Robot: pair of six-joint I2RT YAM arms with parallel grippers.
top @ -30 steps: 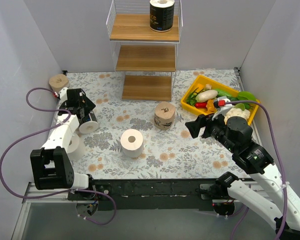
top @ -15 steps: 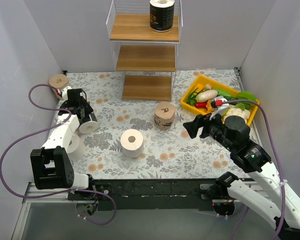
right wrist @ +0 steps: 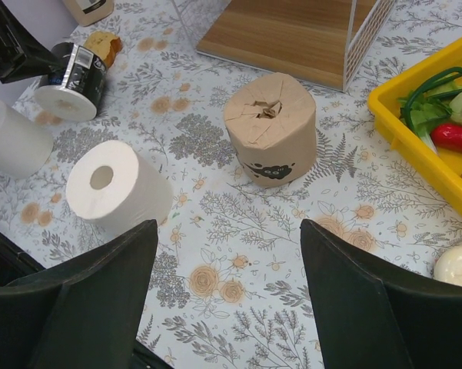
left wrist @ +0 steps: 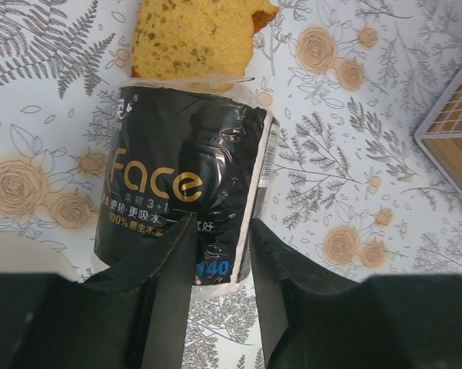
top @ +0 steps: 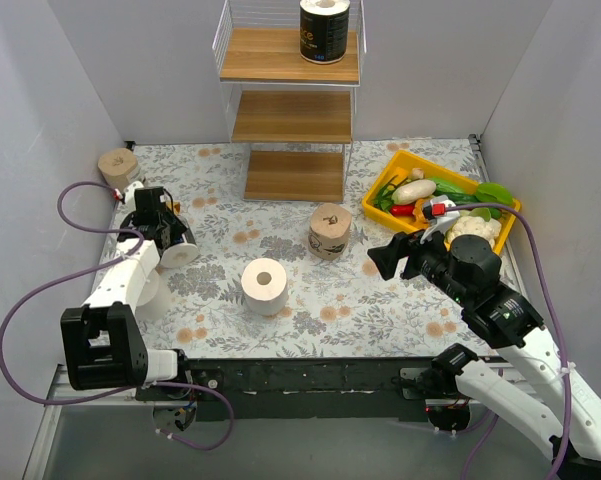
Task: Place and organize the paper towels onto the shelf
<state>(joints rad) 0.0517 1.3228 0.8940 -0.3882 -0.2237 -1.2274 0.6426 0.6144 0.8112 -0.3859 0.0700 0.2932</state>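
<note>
My left gripper [left wrist: 221,224] is hovering at the near end of the black roll [left wrist: 184,161], which is lying on its side well left of the shelf [top: 292,120]. Its fingers are sitting nearly together and hiding that end, so I can't tell if they're pinching. My right gripper [right wrist: 229,231] is spreading wide, facing the tan roll [right wrist: 270,127] just before the shelf.
</note>
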